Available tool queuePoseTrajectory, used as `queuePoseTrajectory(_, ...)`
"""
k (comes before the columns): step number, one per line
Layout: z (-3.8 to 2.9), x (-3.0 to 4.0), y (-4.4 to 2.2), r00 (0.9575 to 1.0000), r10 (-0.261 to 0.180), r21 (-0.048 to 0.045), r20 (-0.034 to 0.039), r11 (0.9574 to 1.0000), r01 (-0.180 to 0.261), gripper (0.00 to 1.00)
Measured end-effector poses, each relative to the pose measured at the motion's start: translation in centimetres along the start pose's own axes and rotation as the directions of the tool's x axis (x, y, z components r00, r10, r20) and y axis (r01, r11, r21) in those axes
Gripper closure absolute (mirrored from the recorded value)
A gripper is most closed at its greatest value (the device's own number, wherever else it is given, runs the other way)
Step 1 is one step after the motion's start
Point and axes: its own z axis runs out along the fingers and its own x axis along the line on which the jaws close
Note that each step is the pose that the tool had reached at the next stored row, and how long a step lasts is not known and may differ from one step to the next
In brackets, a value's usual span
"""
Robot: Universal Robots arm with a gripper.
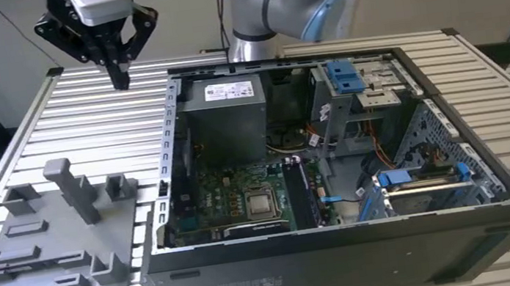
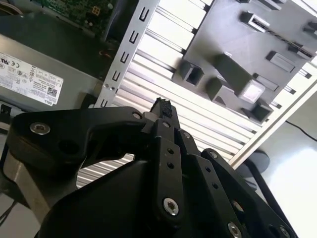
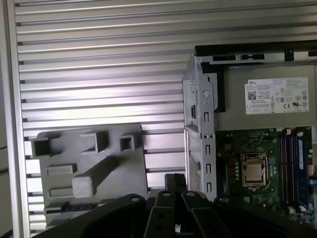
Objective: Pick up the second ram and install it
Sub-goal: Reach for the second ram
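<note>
The second ram (image 1: pixel 31 266) is standing on edge in a long slot near the front edge of the gray tray (image 1: pixel 56 243), at about 8 o'clock in the exterior view. It is showing as a long, thin, nearly black strip running across the tray. In the first wrist view the second ram (image 3: pixel 69 206) is appearing as a narrow dark line with faint bluish specks, and its chips are too small to make out.

The hand (image 1: pixel 119 79) is hanging high over the slatted desk (image 1: pixel 85 128) at about 11 o'clock in the exterior view. It is well apart from the tray and just outside the far corner of the open computer case (image 1: pixel 350 263). Its fingers are pressing together into a narrow point and gripping nothing; the second wrist view is showing the hand (image 2: pixel 161 105) the same way.

The case is lying on its side at 3 o'clock from the tray. Its motherboard (image 1: pixel 242 196) is facing up, and the power supply (image 1: pixel 225 117) is sitting at 12 o'clock from the board.
</note>
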Motion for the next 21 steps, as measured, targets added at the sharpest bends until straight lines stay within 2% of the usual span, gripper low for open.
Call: queuePoseTrajectory(21,0.07,3.37,-1.35,1.0,-0.001,0.0002,-0.0001,1.0,0.001,0.89)
